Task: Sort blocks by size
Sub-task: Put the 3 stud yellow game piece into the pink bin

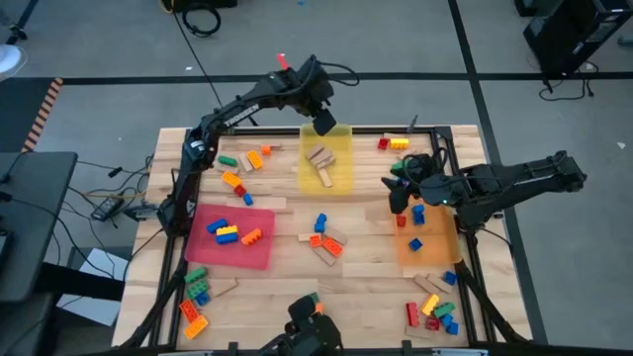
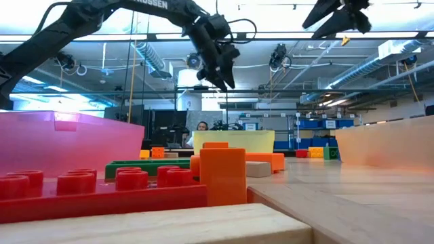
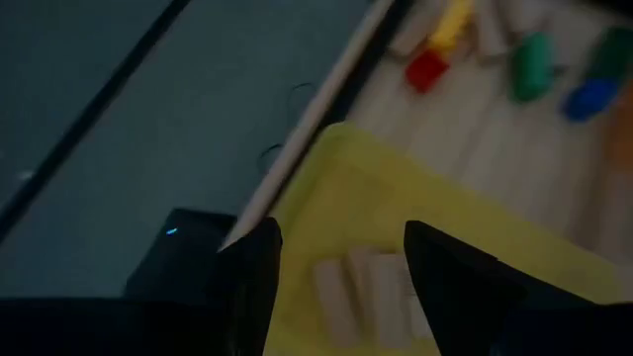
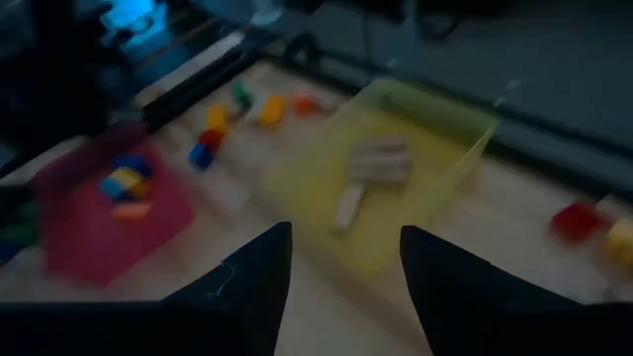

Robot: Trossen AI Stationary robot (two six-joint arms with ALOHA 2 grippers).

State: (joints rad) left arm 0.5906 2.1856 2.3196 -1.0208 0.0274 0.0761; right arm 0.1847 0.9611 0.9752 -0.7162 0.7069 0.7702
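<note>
Tan wooden blocks [image 1: 319, 161] lie in a heap on the floor of the yellow tray [image 1: 341, 138] at the table's far middle. My left gripper [image 1: 323, 123] hangs open over the tray's far edge, well above the blocks [image 3: 371, 297], with nothing between its fingers [image 3: 252, 267]. My right gripper [image 1: 399, 196] hovers open and empty right of the tray, high over the table, pointing toward the wooden blocks [image 4: 374, 163]. Studded bricks in red, orange, yellow, green and blue lie scattered on the table.
A red tray [image 1: 213, 252] at the left holds blue, yellow and orange bricks. An orange tray [image 1: 435, 252] at the right holds blue bricks. Loose bricks lie at the middle [image 1: 323, 240], both near corners [image 1: 195, 287] [image 1: 435, 309] and the far side [image 1: 242, 163].
</note>
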